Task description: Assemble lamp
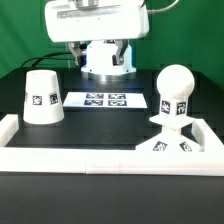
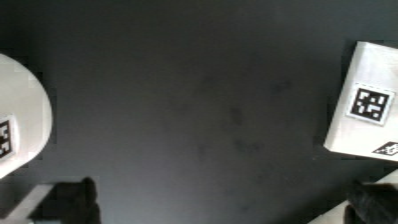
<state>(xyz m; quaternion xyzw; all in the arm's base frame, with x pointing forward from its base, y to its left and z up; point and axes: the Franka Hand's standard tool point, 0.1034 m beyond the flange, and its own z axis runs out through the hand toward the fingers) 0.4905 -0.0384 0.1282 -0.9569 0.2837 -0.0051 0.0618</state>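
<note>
The white cone shade (image 1: 42,95) stands wide end down on the black table at the exterior view's left. The ball bulb (image 1: 176,88) stands upright on its stem on the flat base plate (image 1: 168,146), at the exterior view's right by the front rim. My gripper (image 1: 100,52) hangs high between the shade and the bulb, well away from all three parts. In the wrist view my gripper (image 2: 217,205) is open and empty, with dark fingertips (image 2: 63,200) wide apart over bare table. A curved white tagged part, likely the shade (image 2: 15,115), shows at one edge.
The marker board (image 1: 105,100) lies flat on the table between the shade and the bulb; the bulb's base seems to show in the wrist view (image 2: 365,105). A white rim (image 1: 100,158) frames the table's front and sides. The arm's white base stands at the back.
</note>
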